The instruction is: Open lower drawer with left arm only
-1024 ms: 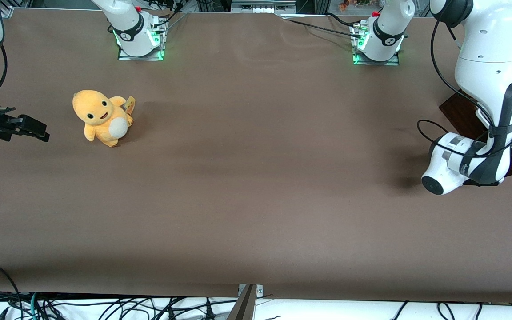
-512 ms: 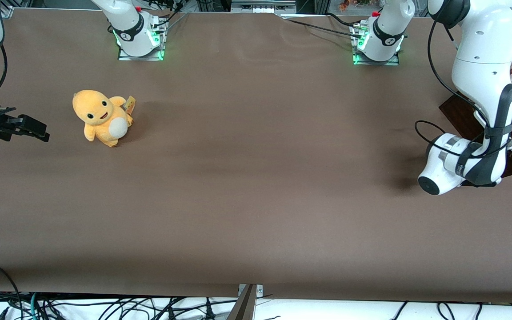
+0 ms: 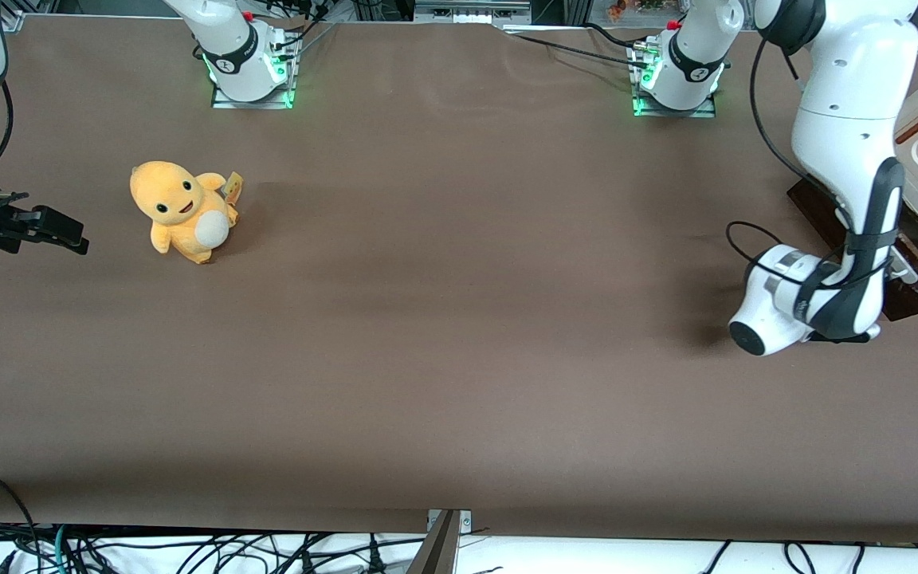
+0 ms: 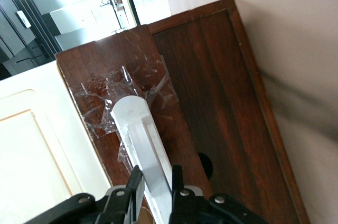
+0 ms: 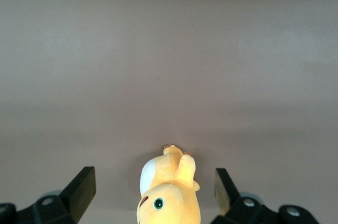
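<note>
Worktop [image 3: 459, 319] open across the middle; only a plush toy [image 3: 182, 210] sits toward the parked arm's end. At the working arm's end, the left arm [image 3: 841, 159] and end effector [image 4: 156, 184], clamped on the drawer's white handle [image 4: 142, 145], crowd the lower drawer [image 4: 211, 97] beside the cream panel [image 4: 37, 150].

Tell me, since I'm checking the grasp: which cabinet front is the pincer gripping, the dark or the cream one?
The dark brown lower drawer: the pincer is shut on its white bar handle. The cream-white panel beside it is untouched.

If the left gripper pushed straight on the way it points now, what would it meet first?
Probably the dark drawer front. The left gripper is closed on the white handle, which sits on that front, though depth is hard to judge.
</note>
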{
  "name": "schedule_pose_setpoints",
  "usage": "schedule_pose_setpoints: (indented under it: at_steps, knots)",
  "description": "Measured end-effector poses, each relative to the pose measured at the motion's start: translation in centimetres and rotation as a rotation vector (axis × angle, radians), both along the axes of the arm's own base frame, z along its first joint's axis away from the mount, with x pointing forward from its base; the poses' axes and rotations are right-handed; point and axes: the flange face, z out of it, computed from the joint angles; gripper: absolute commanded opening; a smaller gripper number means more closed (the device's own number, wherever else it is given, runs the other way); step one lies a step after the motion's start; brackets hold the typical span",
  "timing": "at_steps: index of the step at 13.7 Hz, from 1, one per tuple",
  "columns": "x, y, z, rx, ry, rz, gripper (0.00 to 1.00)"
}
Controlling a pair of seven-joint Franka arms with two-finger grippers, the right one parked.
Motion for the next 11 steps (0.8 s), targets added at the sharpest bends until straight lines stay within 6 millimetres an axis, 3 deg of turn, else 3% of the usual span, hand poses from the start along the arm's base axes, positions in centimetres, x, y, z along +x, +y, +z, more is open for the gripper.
schedule_pose_setpoints:
  at_steps: [9,10,11]
  knots:
    - [1.5,-2.0,0.6,-0.031,-0.038,0.02,0.24]
    - [1.5,-2.0,0.6,-0.03,-0.038,0.021,0.34]
    - [1.5,-2.0,0.6,-0.031,-0.039,0.023,0.86]
